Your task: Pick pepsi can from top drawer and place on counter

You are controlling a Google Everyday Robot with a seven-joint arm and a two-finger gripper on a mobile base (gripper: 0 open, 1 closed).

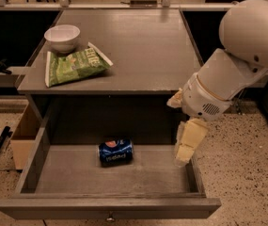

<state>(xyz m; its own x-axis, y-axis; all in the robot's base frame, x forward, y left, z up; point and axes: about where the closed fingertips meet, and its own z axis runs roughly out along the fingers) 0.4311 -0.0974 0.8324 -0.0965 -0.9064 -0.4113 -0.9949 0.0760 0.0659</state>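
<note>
Pepsi can (115,152) lies on its side mid-floor of the open top drawer (35,160), axis running 9-to-3. Gripper (180,133) hangs at its 3 o'clock by the right wall, jaws apparently apart, one half-hidden. I judge the can light, thin-walled, slick and prone to roll: pinch gently across the barrel's middle.

Counter (143,51) with bowl (62,36) and chip bag (74,66); gripper (185,140) at top drawer (193,172) right wall.
</note>
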